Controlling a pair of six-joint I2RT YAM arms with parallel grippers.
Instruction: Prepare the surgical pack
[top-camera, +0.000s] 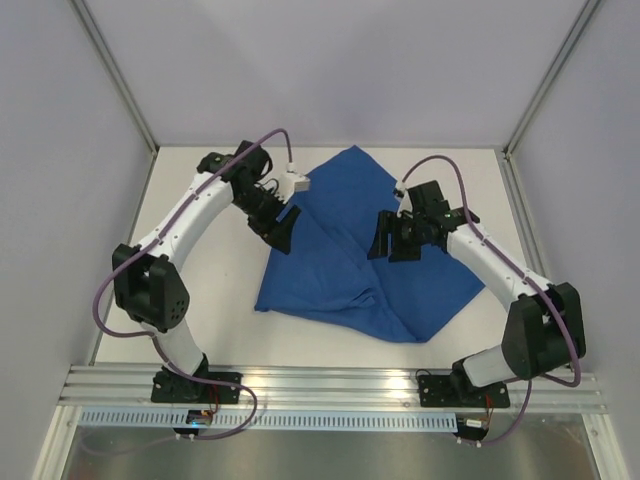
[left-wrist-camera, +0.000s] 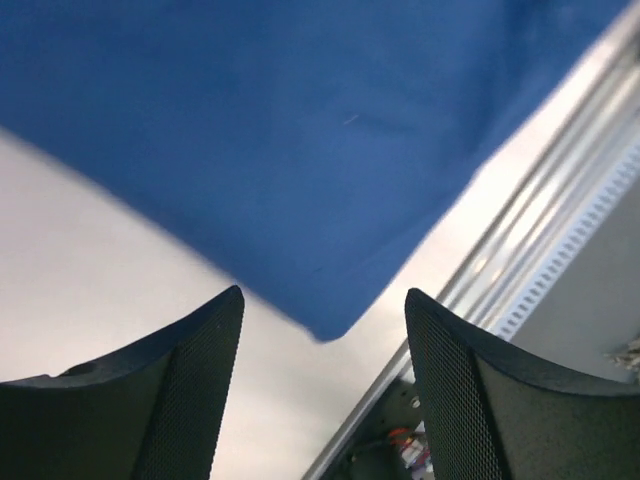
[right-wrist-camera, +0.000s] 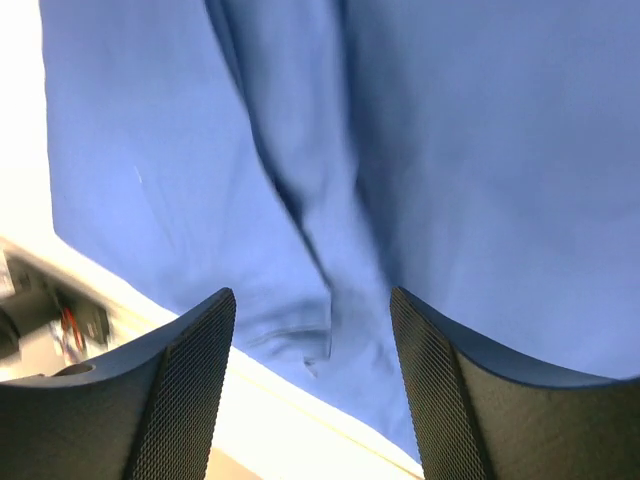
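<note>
While the blue drape (top-camera: 340, 265) is lying rumpled on the desk (top-camera: 200, 300), long axis running far to near, we are hovering the left end effector (top-camera: 281, 230) at the drape's left edge and the right end effector (top-camera: 391, 245) over the drape's right half, both gaping wide, empty.

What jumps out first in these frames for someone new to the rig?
The big blue cloth grabs the eye: it lies rumpled and partly folded over itself in the middle of the white table. Next come the two arms bent in over it from either side, the left gripper at the cloth's left edge and the right gripper over its middle. Both have their jaws apart with nothing gripped.
</note>
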